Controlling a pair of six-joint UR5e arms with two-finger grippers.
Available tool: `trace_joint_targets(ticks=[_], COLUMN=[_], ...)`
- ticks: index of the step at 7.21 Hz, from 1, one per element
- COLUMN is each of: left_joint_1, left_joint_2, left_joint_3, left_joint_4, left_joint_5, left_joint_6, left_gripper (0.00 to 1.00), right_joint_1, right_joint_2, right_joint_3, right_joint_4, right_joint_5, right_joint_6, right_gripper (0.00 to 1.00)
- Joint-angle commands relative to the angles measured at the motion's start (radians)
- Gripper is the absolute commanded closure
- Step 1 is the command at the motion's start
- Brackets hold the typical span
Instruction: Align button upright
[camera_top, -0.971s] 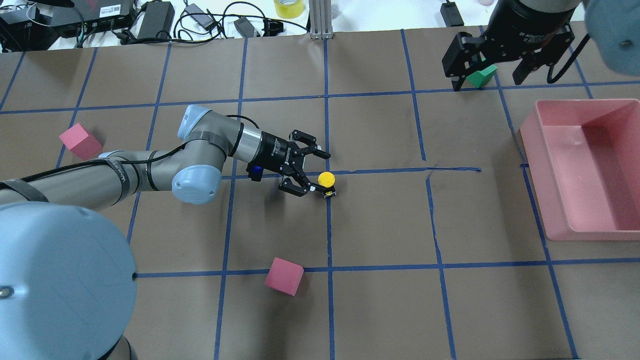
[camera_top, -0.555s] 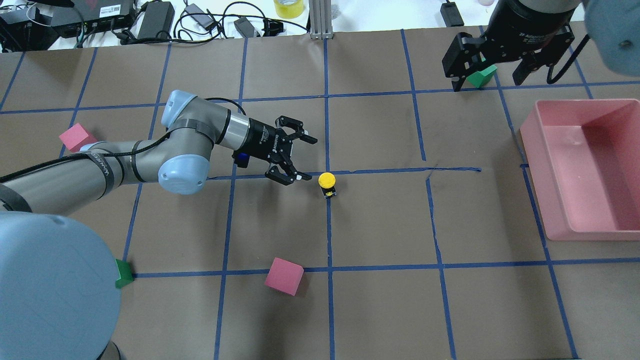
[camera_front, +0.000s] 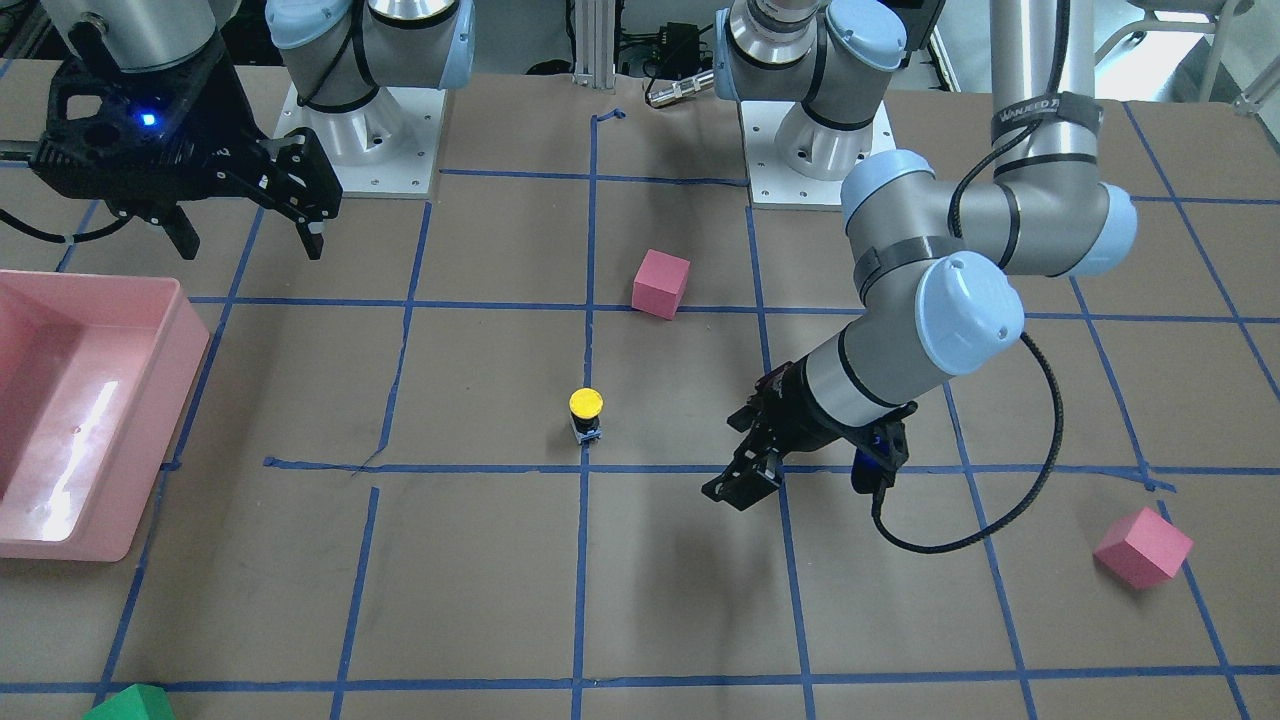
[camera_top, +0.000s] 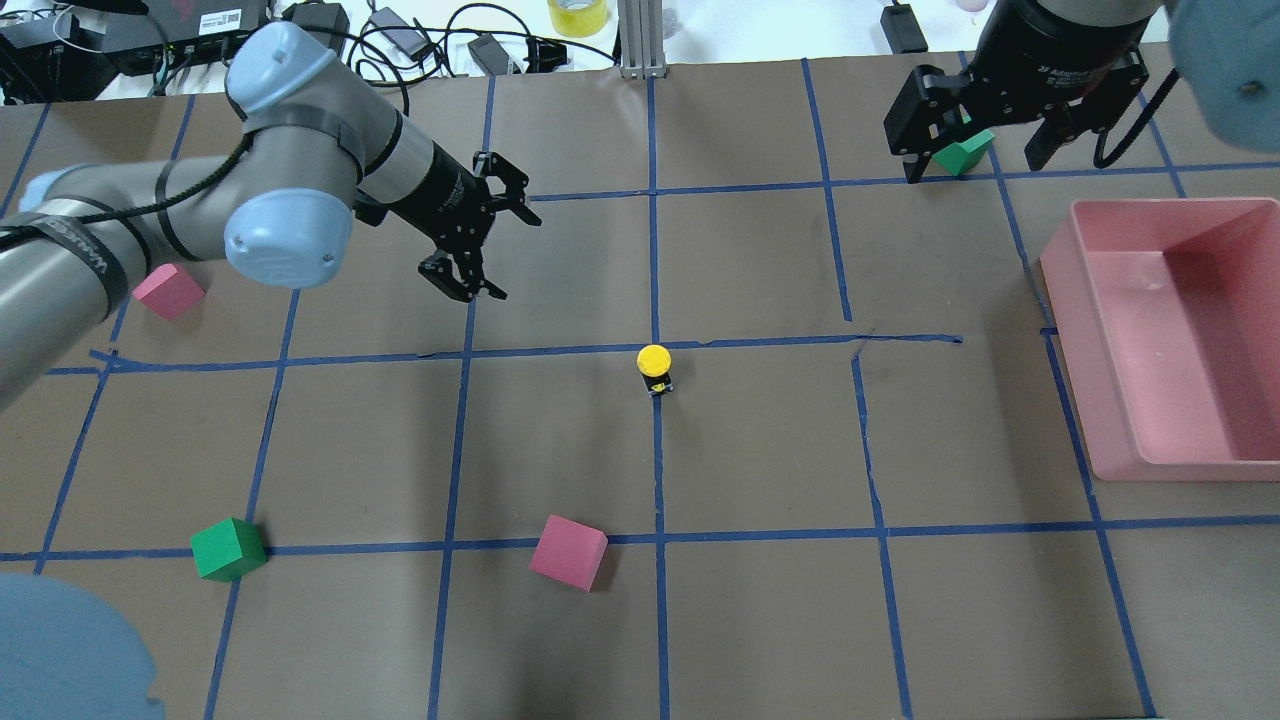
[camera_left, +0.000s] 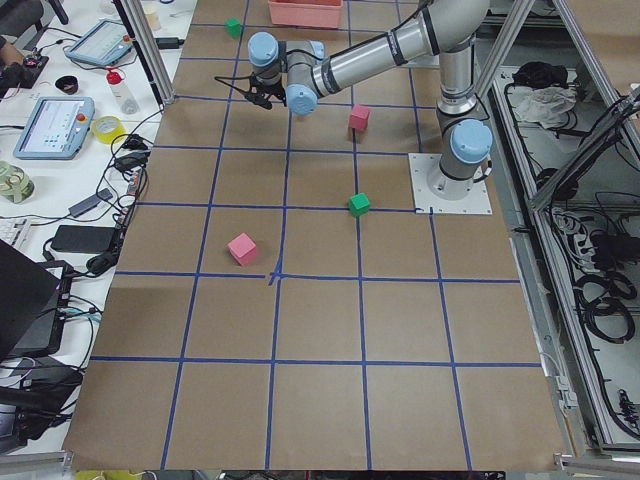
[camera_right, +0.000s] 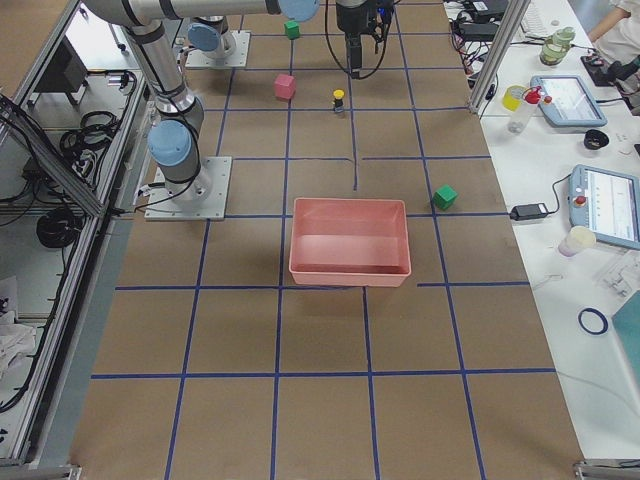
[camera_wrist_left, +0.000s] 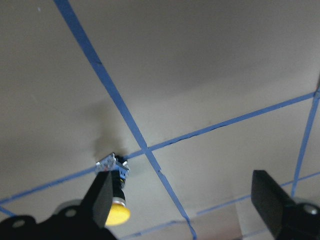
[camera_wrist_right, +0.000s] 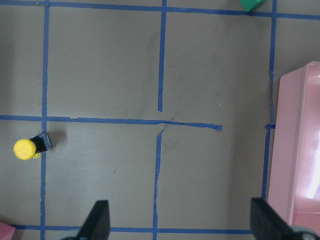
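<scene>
Small yellow-capped, black-bodied push-button (camera_top: 653, 368) stands cap-up just beside blue tape crossing (camera_top: 654, 336). Left gripper (camera_top: 512, 258) released, empty, well apart from crossing; right gripper (camera_wrist_right: 182, 220) likewise spread. Judgement: stay clear, avoid toppling it.

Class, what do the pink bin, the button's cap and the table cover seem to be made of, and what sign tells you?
Bin: likely moulded plastic, glossy; light glares off its floor.
Button cap: probably smooth plastic, an even yellow; too small to be sure.
Table cover: looks like matte brown paper, with what seem small tears beside the blue tape.
</scene>
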Motion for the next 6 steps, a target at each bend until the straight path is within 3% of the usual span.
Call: trace_joint_targets(ticks=[1,3,5,6], left_joint_1=[0.002,0.024,0.021,0.022], left_joint_2=[0.096,0.172,0.246,0.268], left_joint_3=[0.151,0.22,0.218,0.215], left_joint_4=[-0.251,-0.355,-0.39,-0.419], left_joint_5=[0.326,0.334,0.28,0.286], left_joint_6=[0.368,0.438,0.692,0.707], left_gripper=[0.0,0.0,0.0,0.0], right_joint_1=[0.001,0.0,0.0,0.0], right_joint_2=[0.0,-0.001,-0.002,-0.002], right_joint_3=[0.0,0.009,0.009,0.009], right_joint_4=[0.0,0.0,0.0,0.0], right_joint_5=[0.0,0.002,0.0,0.002], right_joint_6=[0.0,0.0,0.0,0.002], right_gripper=[0.0,0.0,0.0,0.0])
